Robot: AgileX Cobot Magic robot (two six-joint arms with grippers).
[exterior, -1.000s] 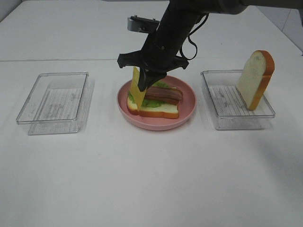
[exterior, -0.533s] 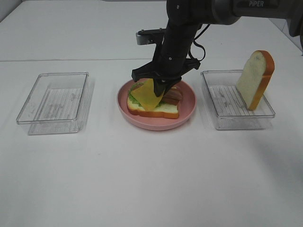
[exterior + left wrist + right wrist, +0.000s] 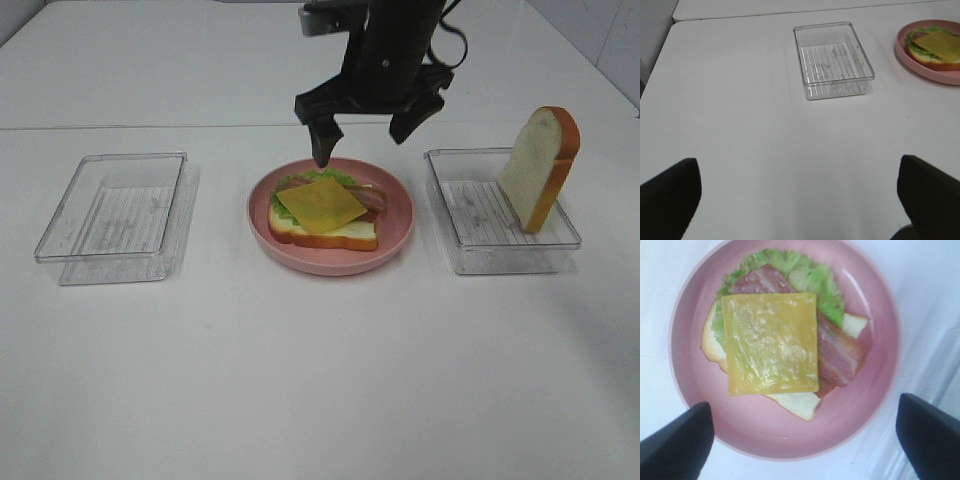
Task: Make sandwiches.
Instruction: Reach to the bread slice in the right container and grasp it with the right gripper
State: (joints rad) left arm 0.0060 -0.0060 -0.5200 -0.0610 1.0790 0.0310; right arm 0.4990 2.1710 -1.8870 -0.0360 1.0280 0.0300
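White surface [image 3: 300, 380] carries a pink plate [image 3: 400, 215] at its centre. On the plate lies the open sandwich [image 3: 322, 212]: bread, lettuce, bacon, and a yellow cheese slice [image 3: 770, 343] flat on top. Directly above the plate, clear of the cheese, the right hand [image 3: 365, 135] hangs with fingers spread, grasping nothing. Beside the plate, a clear tray [image 3: 505, 225] holds one upright bread slice [image 3: 538, 168]. The left hand [image 3: 800, 192] is released, well apart from the plate.
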